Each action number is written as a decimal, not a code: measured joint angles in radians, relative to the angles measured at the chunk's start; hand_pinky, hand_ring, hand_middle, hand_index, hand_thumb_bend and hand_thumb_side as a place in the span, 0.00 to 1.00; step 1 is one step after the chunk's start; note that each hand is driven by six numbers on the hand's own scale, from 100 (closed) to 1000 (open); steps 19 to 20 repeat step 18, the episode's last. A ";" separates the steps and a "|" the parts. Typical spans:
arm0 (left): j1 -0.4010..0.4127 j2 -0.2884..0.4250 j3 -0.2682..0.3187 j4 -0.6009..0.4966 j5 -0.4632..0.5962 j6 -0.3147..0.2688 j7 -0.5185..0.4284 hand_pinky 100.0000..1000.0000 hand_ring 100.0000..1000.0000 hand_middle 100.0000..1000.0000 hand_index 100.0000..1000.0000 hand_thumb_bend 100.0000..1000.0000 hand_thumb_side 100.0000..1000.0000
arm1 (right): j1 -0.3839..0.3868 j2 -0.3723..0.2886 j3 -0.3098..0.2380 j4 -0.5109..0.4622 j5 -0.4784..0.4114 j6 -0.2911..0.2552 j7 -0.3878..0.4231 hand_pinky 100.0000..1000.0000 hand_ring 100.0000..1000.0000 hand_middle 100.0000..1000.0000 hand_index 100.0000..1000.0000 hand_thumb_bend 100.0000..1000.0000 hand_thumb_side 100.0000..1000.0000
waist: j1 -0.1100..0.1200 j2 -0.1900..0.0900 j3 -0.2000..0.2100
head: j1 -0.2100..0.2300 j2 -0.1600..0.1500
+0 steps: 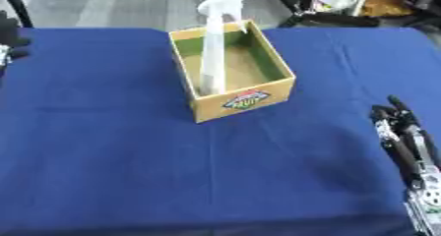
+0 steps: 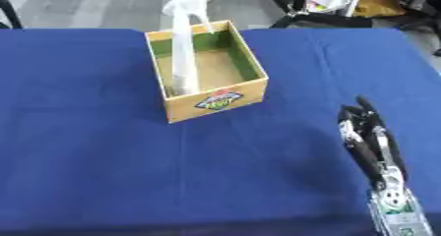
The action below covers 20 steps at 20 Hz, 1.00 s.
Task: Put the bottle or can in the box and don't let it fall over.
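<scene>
The bottle (image 1: 213,48) stands upright inside the box (image 1: 258,98), near its left wall, long axis vertical and spray head poking well above the rim. The box sits mid-counter (image 1: 103,151) on blue cloth. The right robot hand (image 2: 366,136) rests low at the right, fingers straight and released, holding nothing, with the bottle up and to its left, well apart. It looks like the placing is done; any next move is only keeping clear. The left-eye view alone catches the left robot hand (image 1: 10,38) at the far left edge, dark, grip unreadable.
</scene>
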 measured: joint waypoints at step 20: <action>0.038 -0.182 0.089 -0.055 -0.066 0.051 0.054 0.79 0.76 0.86 0.96 0.58 0.84 | 0.009 0.000 -0.009 -0.002 -0.015 -0.007 -0.007 0.85 0.81 0.77 0.98 0.02 0.61 | -0.004 -0.008 0.009 | -0.005 0.000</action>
